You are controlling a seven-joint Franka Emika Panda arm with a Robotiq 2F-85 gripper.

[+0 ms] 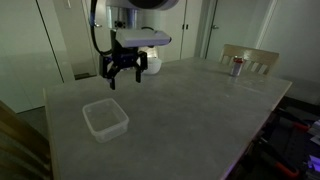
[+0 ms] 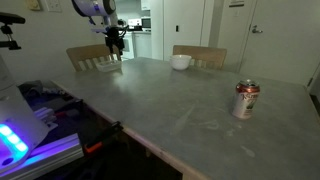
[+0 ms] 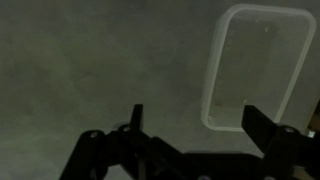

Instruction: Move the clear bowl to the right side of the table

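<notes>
The clear bowl [image 1: 105,118] is a squarish see-through container on the grey table [image 1: 190,110], near its front left corner in an exterior view. My gripper [image 1: 123,79] hangs open and empty above the table, behind the bowl and apart from it. In the wrist view the bowl [image 3: 255,65] lies at the upper right, its near corner between my two open fingers [image 3: 200,128]. In an exterior view my gripper [image 2: 114,42] is at the table's far left end [image 2: 170,100]; I can make out the clear bowl just below it there.
A white round bowl [image 1: 153,63] [image 2: 181,62] stands near the table's far edge. A small metallic can [image 1: 237,66] [image 2: 246,99] stands toward the other end. Wooden chairs [image 1: 250,57] [image 2: 92,56] stand against the table's edges.
</notes>
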